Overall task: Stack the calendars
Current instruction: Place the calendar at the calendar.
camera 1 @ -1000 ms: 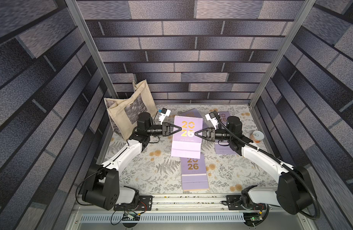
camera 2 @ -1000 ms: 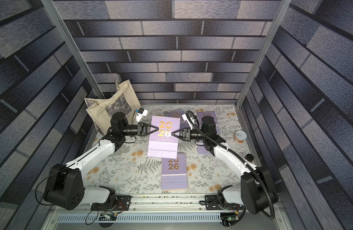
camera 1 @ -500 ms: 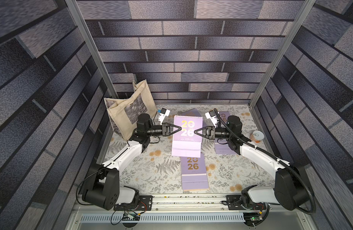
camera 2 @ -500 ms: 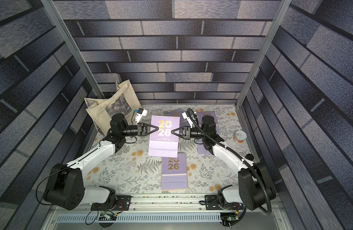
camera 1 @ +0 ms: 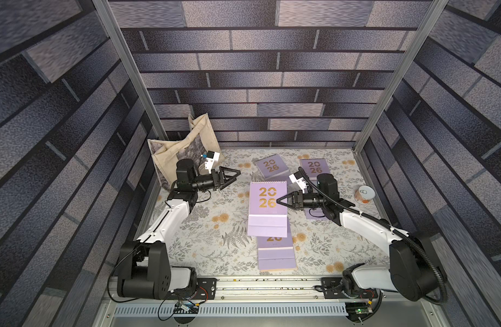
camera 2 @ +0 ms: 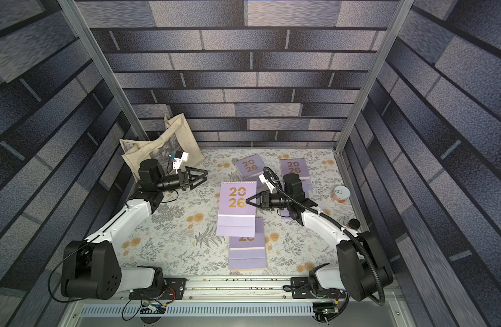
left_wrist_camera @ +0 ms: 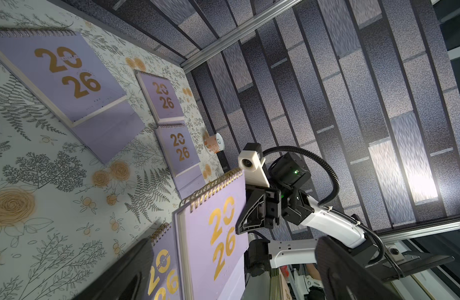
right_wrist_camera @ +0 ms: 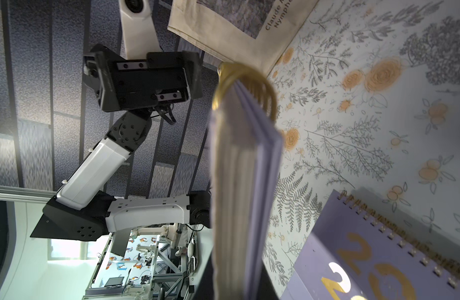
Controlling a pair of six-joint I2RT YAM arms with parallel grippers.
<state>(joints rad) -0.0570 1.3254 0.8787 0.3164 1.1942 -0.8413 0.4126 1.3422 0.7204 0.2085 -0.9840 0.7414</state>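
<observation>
You have the lifted calendar (camera 1: 267,209) above the middle of the bench (camera 1: 212,226). Its long axis runs front to back, with the gold spiral toward the rear wall and the cover facing up, reading "2026". The right end effector (camera 1: 278,201) is clamped on its right edge and points level toward the left. The left end effector (camera 1: 238,172) is spread apart and empty near the tote bag (right_wrist_camera: 223,28), which is printed "Claude".

lilac calendars (camera 1: 267,203): five in view
canvas tote bag (camera 1: 170,153): one
small lidded cup (camera 1: 364,194): one
robot arms (camera 1: 170,218): two
wrist cameras (camera 1: 211,157): two
</observation>
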